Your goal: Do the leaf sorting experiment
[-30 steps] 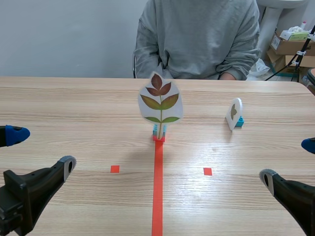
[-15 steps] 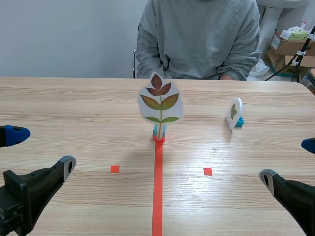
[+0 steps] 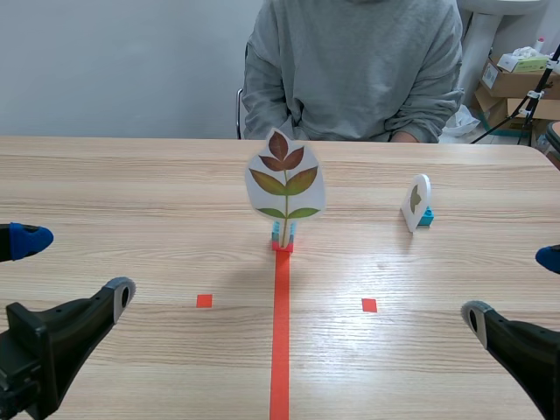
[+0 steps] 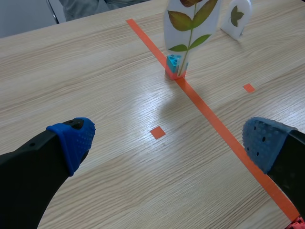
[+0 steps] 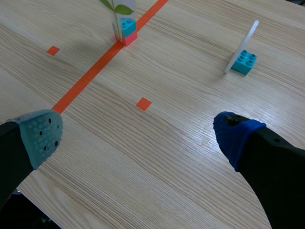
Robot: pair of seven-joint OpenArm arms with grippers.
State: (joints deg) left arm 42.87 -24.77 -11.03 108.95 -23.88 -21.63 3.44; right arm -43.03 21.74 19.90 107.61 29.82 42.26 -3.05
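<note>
While left claw point(image 3: 79, 262) and right claw point(image 3: 512, 287) gape, leaf card point(image 3: 285, 179) stands well apart.

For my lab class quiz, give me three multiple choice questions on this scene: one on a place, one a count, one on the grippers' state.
1. Where does the large leaf card stand? A) at the tape line's far end B) on a tape square C) in a gripper
2. How many leaf cards stand on the table? A) one B) two C) four
3. The left gripper and right gripper are: A) both shut B) both open C) holding cards
Key: 1A, its brick base sits on the line's end; 2B, the large one plus a small leaf card; 3B, fingers wide apart with nothing between.
</note>
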